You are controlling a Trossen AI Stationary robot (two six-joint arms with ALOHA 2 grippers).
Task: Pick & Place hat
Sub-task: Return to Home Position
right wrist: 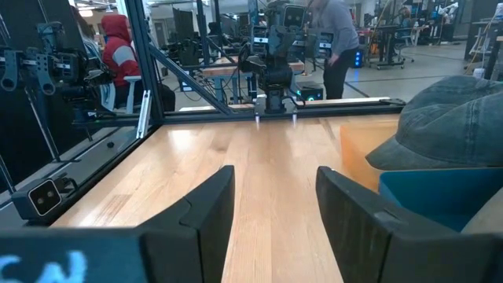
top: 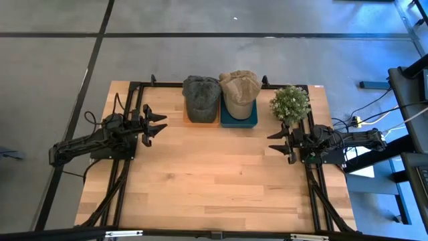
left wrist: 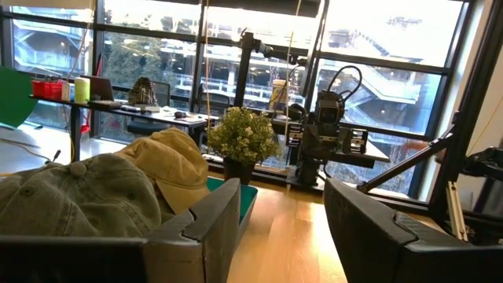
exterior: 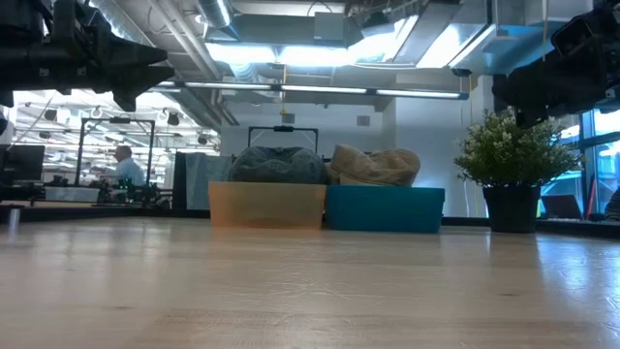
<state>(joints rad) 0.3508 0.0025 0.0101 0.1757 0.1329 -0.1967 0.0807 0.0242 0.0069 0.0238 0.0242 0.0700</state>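
Note:
Two caps sit at the table's far middle. A grey-green cap (top: 201,97) (exterior: 278,165) rests on an orange box (exterior: 266,205). Beside it a tan cap (top: 239,92) (exterior: 376,166) rests on a teal box (exterior: 385,208). My left gripper (top: 160,126) (left wrist: 283,228) is open, above the table's left part, left of and nearer than the grey-green cap (left wrist: 78,196). My right gripper (top: 273,142) (right wrist: 271,212) is open over the right part, nearer than the teal box (right wrist: 440,196). Neither touches anything.
A potted plant (top: 289,104) (exterior: 511,165) stands at the far right, just right of the teal box and close to my right arm. Bare wood (top: 214,174) spreads between the arms and toward the near edge. People move in the room beyond the table.

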